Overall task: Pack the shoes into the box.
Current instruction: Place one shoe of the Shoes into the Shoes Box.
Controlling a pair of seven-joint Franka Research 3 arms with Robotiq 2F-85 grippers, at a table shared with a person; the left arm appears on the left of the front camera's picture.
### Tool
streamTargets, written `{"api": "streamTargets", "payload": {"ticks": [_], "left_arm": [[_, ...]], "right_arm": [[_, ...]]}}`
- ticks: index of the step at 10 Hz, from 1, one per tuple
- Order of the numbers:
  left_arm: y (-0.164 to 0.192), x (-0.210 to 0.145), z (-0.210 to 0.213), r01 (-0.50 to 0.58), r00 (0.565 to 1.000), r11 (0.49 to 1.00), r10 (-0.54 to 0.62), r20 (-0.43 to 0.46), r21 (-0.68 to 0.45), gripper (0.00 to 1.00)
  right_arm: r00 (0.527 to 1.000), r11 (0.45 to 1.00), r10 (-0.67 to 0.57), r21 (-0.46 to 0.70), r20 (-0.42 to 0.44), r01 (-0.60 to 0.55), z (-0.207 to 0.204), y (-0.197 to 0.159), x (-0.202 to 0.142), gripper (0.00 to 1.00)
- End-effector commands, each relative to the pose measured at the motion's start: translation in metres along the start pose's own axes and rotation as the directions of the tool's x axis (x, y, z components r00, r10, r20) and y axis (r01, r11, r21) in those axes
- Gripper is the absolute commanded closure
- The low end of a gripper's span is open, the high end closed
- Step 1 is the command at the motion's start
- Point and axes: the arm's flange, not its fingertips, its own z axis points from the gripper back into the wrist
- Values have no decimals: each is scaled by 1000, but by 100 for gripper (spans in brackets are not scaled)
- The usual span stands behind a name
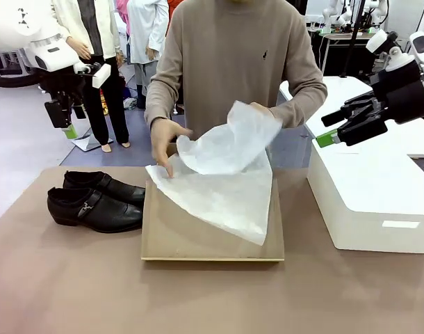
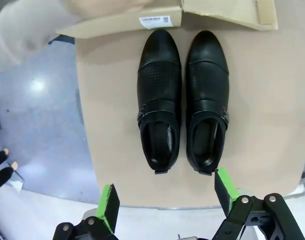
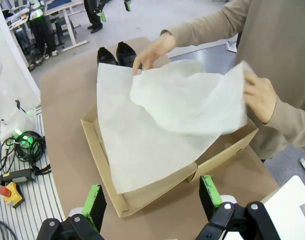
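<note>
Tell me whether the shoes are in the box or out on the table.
Out. Both shoes stand side by side on the table beside the box, where a person handles tissue paper.

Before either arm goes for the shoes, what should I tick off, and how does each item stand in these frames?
1. Is the left gripper open? Ok, jaws wide, nothing between them.
2. Is the right gripper open? Ok, wide and empty.
3. Are the shoes reachable? Ok, side by side on the table, beside the box, uncovered.
4. Is the box free to receive them? Not ok, tissue paper is draped across it.
5. Is the person out of the way? Not ok, their hands hold the paper over the box.
</note>
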Motion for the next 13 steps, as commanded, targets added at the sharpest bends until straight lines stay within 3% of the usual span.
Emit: {"api": "streamTargets", "payload": {"ticks": [1, 5, 13], "left_arm": [[0, 0, 1, -3, 1000, 1000, 3, 0, 2, 0], [0, 2, 0, 3, 1000, 1000, -3, 0, 1, 0], [42, -18, -75, 60, 997, 998, -59, -52, 20, 0]], "right_arm": [[999, 1000, 26, 9, 30, -26, -3, -4, 0, 0], [999, 1000, 26, 9, 30, -26, -3, -4, 0, 0], [999, 1000, 26, 9, 30, -26, -3, -4, 0, 0]]}}
